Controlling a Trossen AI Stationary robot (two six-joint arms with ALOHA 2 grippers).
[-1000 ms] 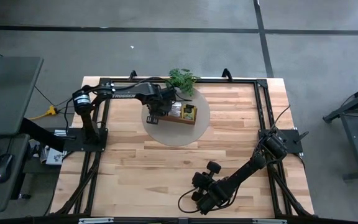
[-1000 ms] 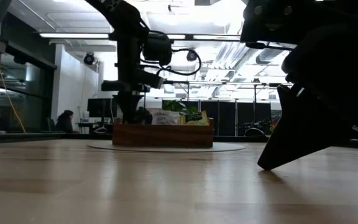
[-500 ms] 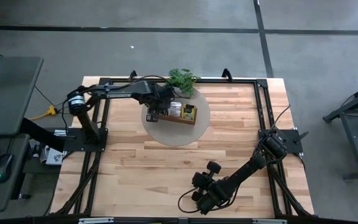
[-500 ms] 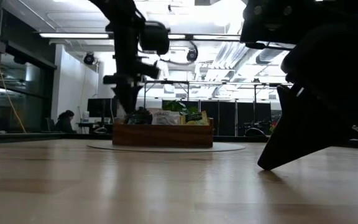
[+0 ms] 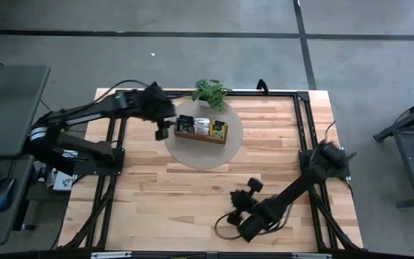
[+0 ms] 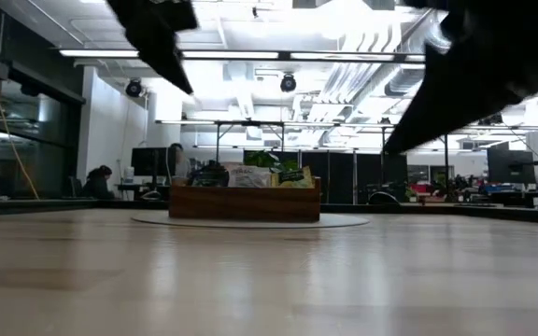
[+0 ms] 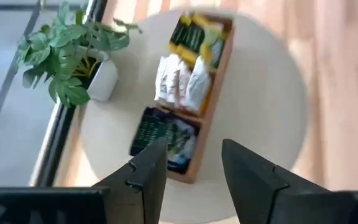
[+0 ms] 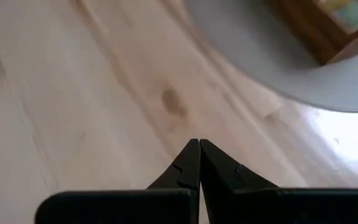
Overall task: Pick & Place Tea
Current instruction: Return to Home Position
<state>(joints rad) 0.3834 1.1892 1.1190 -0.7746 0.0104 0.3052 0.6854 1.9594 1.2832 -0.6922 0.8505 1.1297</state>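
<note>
The tea sachets stand on edge in a brown wooden tray [image 5: 201,137] with three compartments: dark ones [image 7: 165,134], white ones [image 7: 180,78] and yellow-green ones [image 7: 197,34]. The tray rests on a round grey mat [image 5: 203,155]. My left gripper [image 7: 194,158] is open and holds nothing. It hangs high, just left of the tray's dark-sachet end [image 5: 162,130]. My right gripper [image 8: 199,143] is shut on nothing, above bare wood near the table's front [image 5: 240,201], pointing toward the mat.
A small potted plant [image 5: 210,92] stands at the far edge, just behind the mat. Black frame rails [image 5: 304,122] run along the table's sides. Bare wood [image 5: 164,194] spreads between the mat and the near edge. A seated person [image 6: 96,180] shows in the room beyond.
My left gripper has risen from the tray's left compartment and drawn back toward the table's left edge, uncovering the dark sachets there. My right gripper, still shut, has lifted off the table top near the front edge and tipped up.
</note>
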